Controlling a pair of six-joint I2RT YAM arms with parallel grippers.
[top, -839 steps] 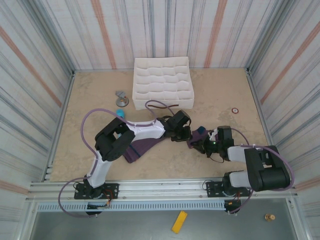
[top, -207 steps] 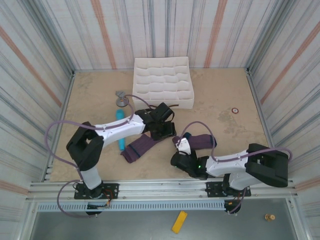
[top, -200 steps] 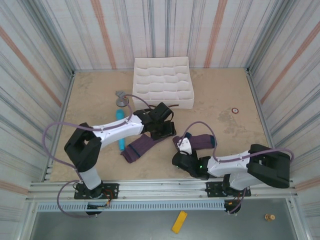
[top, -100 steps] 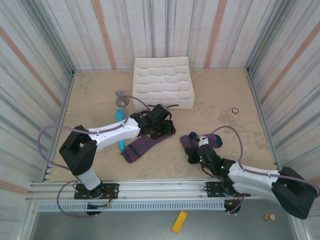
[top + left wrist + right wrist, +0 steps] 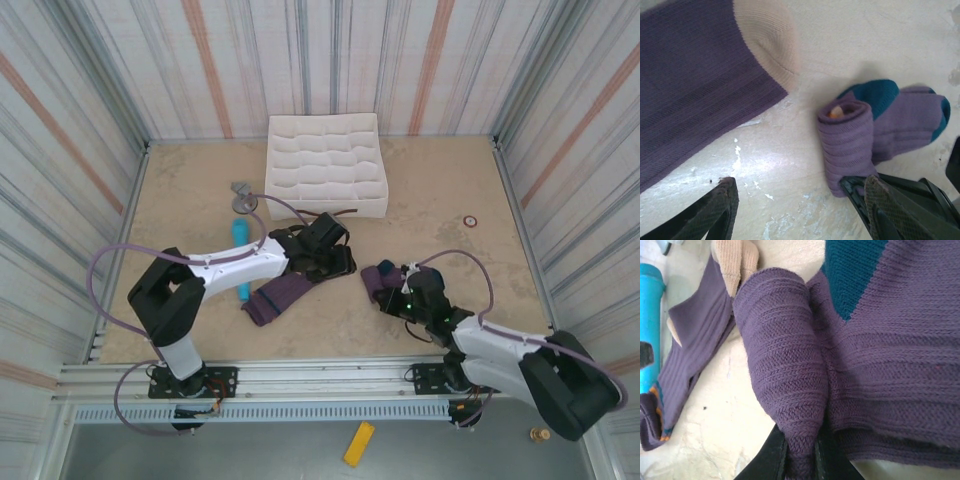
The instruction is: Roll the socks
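Note:
One purple sock with a tan toe lies flat on the table. The other purple sock, with a dark teal toe, is partly rolled into a thick roll to the flat one's right. My right gripper is shut on the roll's end fold, and it sits just right of the roll. My left gripper hovers open over bare table between the two socks. Its fingers hold nothing, and the right one stands beside the roll.
A white compartment tray stands at the back. A light blue cylinder lies left of the flat sock, with a small metal piece behind it. A small ring lies at the right. Striped walls enclose the table.
My right gripper has stayed in about the same place, still gripping its sock, which now lies bunched into a shorter roll. The left gripper has shifted slightly toward it, its jaws much wider.

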